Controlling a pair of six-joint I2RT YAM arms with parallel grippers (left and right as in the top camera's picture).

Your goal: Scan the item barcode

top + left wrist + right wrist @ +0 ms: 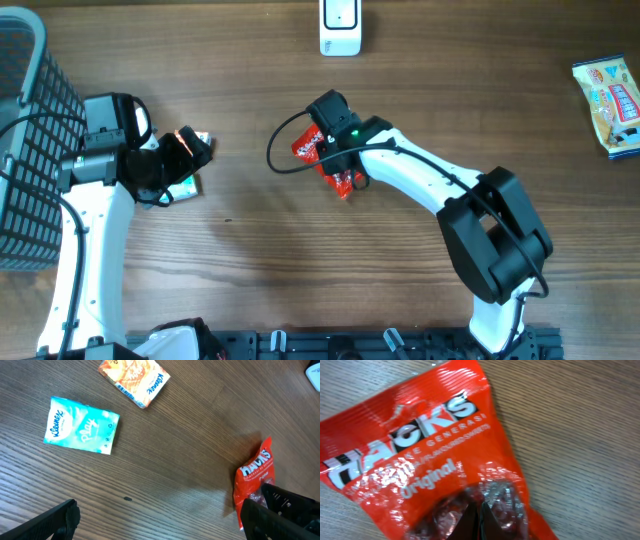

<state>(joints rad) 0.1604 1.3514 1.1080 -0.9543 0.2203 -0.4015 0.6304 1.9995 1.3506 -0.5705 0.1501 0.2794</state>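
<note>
One Hacks bag (420, 435), sweets (506, 499) inside

Kleenex pack (81, 425) nr orange tissue pkt (134, 379), wire basket (40, 110) far left, yellow pkt (610, 105) far right

A wooden table (190, 435) fills the view. Toward the left a teal tissue pack (82, 432) lies flat, printed side up. Apart from it, near the top edge, an orange and white packet (134, 380) lies at an angle. At the right lies a red candy bag (254, 476), white lettering up, its lower end hidden behind one black finger (285, 515) of the left gripper (160, 512). The other finger sits in the bottom left corner, the two spread wide with bare wood between. A white thing (314, 372) is cut off at the top right corner
</note>
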